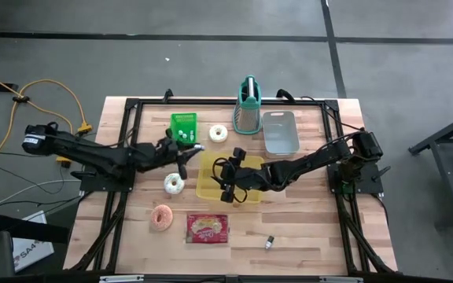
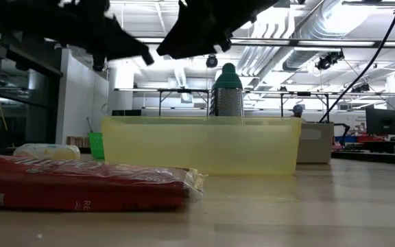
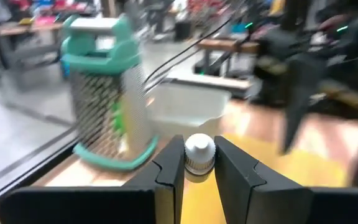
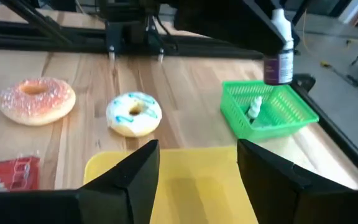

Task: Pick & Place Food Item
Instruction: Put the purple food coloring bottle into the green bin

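Fingers of my left gripper (image 3: 199,167) are pinched on a small bottle (image 3: 199,152), gripping it by its white cap, so it hangs above the table near the green basket (image 4: 272,111). My right gripper (image 4: 197,180) stands half open and holds nothing, hovering over the yellow tray (image 1: 208,187). On the wood lie a pink donut (image 4: 35,99), a white donut with blue icing (image 4: 133,114) and a red packet (image 1: 208,228). A grater (image 3: 104,102) stands at the far edge beside a grey bin (image 1: 280,130).
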`<action>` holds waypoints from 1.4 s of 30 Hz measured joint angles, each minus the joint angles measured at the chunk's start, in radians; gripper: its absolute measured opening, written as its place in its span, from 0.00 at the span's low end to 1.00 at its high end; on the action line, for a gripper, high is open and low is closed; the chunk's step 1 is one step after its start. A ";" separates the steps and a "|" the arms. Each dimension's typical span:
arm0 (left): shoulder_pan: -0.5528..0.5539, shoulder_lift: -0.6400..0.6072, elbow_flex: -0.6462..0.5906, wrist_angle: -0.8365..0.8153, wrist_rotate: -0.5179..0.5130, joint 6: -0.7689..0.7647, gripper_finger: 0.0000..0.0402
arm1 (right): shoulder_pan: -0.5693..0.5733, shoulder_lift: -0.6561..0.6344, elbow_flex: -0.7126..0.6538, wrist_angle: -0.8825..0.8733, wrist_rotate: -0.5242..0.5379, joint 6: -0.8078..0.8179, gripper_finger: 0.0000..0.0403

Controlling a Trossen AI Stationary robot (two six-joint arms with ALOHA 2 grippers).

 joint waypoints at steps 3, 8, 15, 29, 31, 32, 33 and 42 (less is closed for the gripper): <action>0.075 -0.015 0.000 -0.084 -0.001 -0.030 0.15 | 0.001 0.000 0.000 -0.021 -0.007 0.021 0.50; 0.212 -0.035 0.000 -0.219 0.010 -0.080 0.15 | 0.007 0.000 0.000 -0.038 -0.030 0.036 0.50; 0.418 -0.036 -0.011 -0.308 0.158 -0.106 0.15 | 0.015 0.000 0.000 -0.038 -0.032 0.036 0.50; 0.743 0.091 -0.054 -0.218 0.458 -0.128 0.15 | 0.015 0.000 0.000 -0.037 -0.033 0.036 0.50; 0.750 0.148 -0.054 -0.149 0.481 -0.128 0.15 | 0.015 0.000 0.000 -0.037 -0.032 0.036 0.50; 0.751 0.180 -0.053 -0.124 0.485 -0.128 0.15 | 0.015 0.000 0.000 -0.037 -0.032 0.036 0.50; 0.753 0.210 -0.054 -0.093 0.485 -0.128 0.15 | 0.015 0.000 0.000 -0.037 -0.032 0.036 0.50; 0.780 0.410 -0.052 0.055 0.469 -0.124 0.15 | 0.015 0.000 0.000 -0.041 -0.032 0.036 0.50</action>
